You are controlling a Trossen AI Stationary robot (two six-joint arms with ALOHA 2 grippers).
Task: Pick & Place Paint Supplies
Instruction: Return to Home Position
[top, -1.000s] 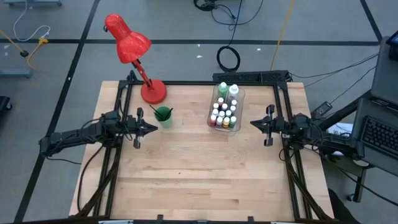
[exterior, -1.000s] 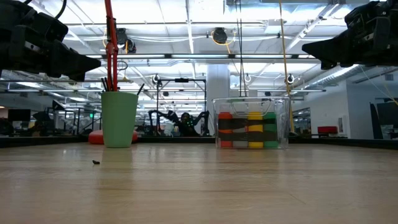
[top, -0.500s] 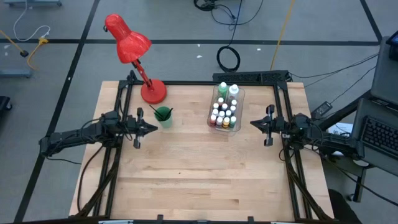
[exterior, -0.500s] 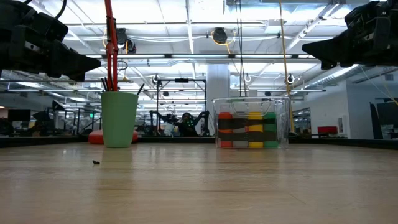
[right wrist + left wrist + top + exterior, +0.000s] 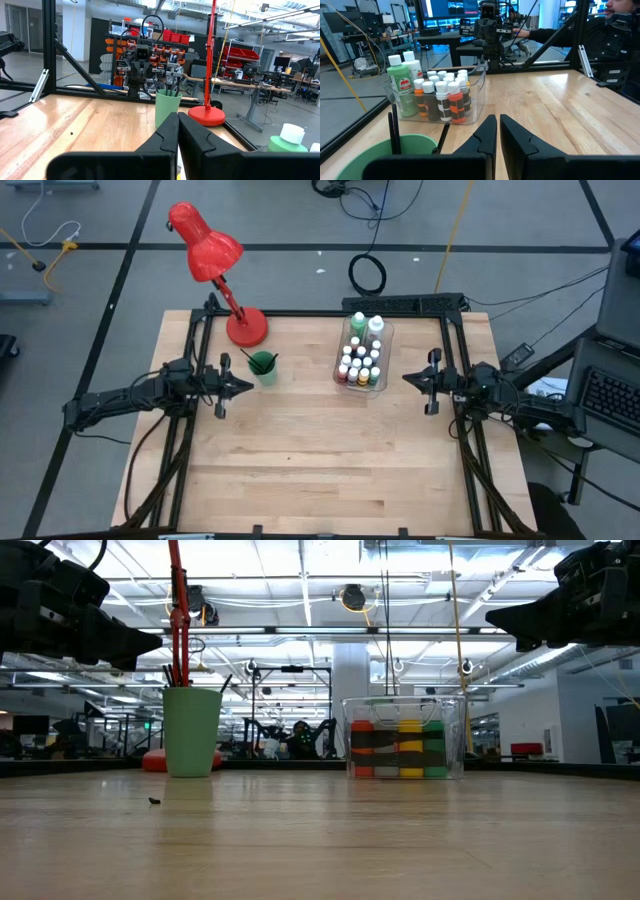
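A pale wooden table (image 5: 320, 470) stands in a large workshop with a grey floor, cables lying on it and racks of equipment beyond. The paint bottles (image 5: 445, 97), tiny, white-capped and of several colours, stand packed upright inside a clear plastic bin (image 5: 389, 340) toward the back of the table. A larger green bottle (image 5: 397, 87) and a larger white bottle (image 5: 412, 62) stand at the bin's far end. Thin dark paintbrushes (image 5: 394, 132) stand handle-up in a green cup (image 5: 264, 366), which sits well apart from the bin on the left arm's side. A red desk lamp (image 5: 210, 255) has its base farther from the bin than the cup, at the table's back corner. No supplies show loose on the wood, so the sorting looks finished. The bottles are probably light, rigid and smooth. Packed so close, they would tip their neighbours easily, so each is best gripped around the body just under the cap. The brushes look stiff, slender and apt to roll, and are best pinched at mid-handle. The left gripper (image 5: 248, 386) hovers above the table beside the cup, its fingers drawn nearly together on nothing. The right gripper (image 5: 407, 378) hovers near the bin's opposite side, likewise narrowed and empty.
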